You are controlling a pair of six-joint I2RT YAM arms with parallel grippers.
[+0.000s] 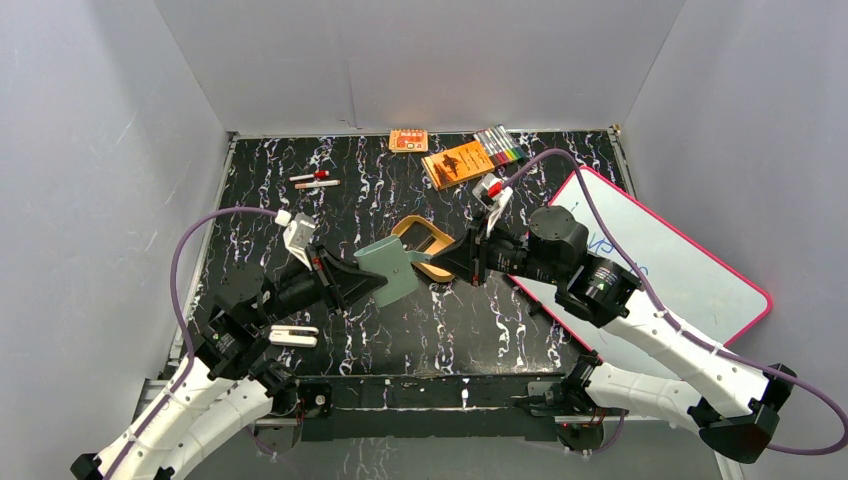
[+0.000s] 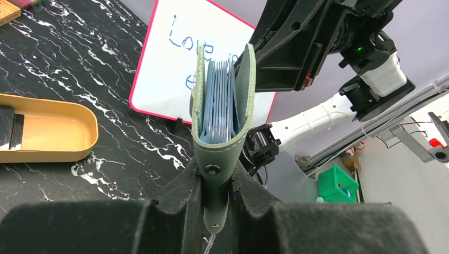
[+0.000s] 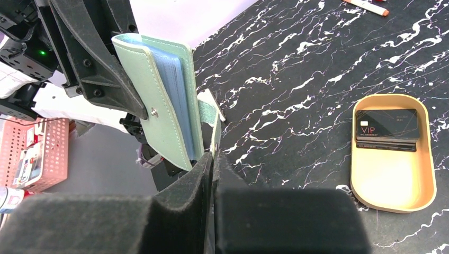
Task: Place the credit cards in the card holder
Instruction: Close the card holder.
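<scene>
The sage-green card holder [image 1: 388,268] hangs in the air between both grippers. My left gripper [image 2: 217,177] is shut on its spine, and its pale blue inner pockets [image 2: 219,103] fan upward, slightly open. My right gripper [image 3: 213,159] is shut on the narrow green snap strap of the holder and holds it away from the rest [image 3: 159,106]. The dark credit cards [image 3: 387,129] lie stacked at the far end of the tan oval tray [image 3: 394,185]. In the left wrist view a card edge [image 2: 10,127] shows in that tray [image 2: 58,132].
A pink-edged whiteboard [image 1: 670,260] lies on the right. An orange booklet [image 1: 457,162], a pack of markers [image 1: 500,147] and a small orange box [image 1: 408,140] sit along the back. Two pens [image 1: 315,180] lie at the back left.
</scene>
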